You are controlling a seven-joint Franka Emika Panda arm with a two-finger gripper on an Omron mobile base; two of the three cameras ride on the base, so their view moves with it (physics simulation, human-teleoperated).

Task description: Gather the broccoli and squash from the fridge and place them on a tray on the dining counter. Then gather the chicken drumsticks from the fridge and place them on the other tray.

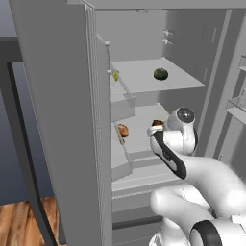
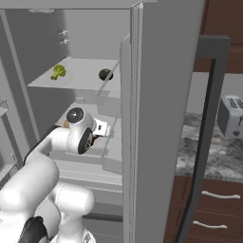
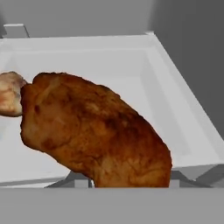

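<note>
Inside the open fridge (image 1: 144, 29), a browned chicken drumstick (image 3: 96, 131) sits on the middle shelf, close before the gripper; whether its fingers clasp it cannot be told. It looks firm, light, greasy-skinned; best taken across its thick middle.

A home kitchen: open fridge (image 1: 62, 96), toaster (image 2: 231, 116) on marbled stone counter (image 2: 209, 152), wood floor (image 1: 19, 223).

Flat, even rendered light; soft shadows, slight blur.
</note>
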